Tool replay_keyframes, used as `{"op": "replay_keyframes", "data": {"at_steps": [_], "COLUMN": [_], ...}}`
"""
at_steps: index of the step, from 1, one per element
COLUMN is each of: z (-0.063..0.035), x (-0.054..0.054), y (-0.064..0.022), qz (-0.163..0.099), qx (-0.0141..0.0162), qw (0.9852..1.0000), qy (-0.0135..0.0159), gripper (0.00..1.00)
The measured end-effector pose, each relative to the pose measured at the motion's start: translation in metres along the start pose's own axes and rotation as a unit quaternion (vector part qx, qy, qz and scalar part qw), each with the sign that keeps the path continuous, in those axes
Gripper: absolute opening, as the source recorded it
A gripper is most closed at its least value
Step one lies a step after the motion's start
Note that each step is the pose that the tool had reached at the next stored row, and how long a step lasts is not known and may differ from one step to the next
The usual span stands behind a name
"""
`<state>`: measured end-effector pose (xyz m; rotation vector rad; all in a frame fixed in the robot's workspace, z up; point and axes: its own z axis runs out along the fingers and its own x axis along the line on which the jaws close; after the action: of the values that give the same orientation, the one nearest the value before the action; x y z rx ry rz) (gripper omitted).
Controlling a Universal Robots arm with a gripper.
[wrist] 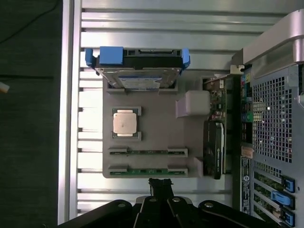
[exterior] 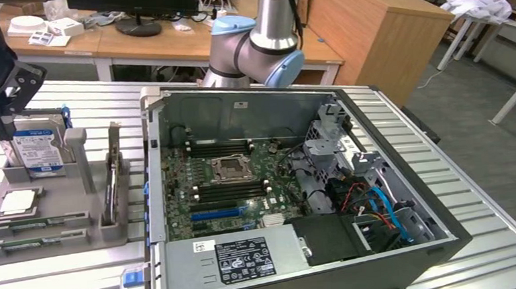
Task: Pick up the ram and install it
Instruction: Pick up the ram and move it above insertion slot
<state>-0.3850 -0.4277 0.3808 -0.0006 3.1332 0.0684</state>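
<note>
Tray (wrist: 156, 130) is matte grey plastic with moulded grooves. It sits on a ribbed metal tabletop (exterior: 86, 276), right beside an open sheet-steel PC case (exterior: 238, 112) with a green motherboard (exterior: 233, 183) inside. Count on the tray: one boxy silver hard drive (wrist: 137, 78) with blue clips standing on edge, one square shiny CPU (wrist: 126, 122), one black graphics card (wrist: 213, 149) on its edge, and two slim green boards standing on their long edges in their own grooves. One ram stick (wrist: 147, 152) is just beside the CPU. The second ram stick (wrist: 147, 171) runs parallel just past it, at the tray's end away from the drive. Gripper (wrist: 160, 183) hangs above the tray, its black tips look pressed together, and it holds and touches nothing.
</note>
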Motion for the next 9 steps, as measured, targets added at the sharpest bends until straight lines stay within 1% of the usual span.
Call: {"op": "replay_keyframes", "data": {"at_steps": [5,9], "z": [0.0002,0.0003], "x": [0.0,0.0], "y": [0.0,0.0], "qz": [-0.017,-0.034], "qx": [0.0001,0.0001], "qw": [0.9998,0.9994], "qy": [0.0007,0.0014], "gripper": [0.1,0.1]}}
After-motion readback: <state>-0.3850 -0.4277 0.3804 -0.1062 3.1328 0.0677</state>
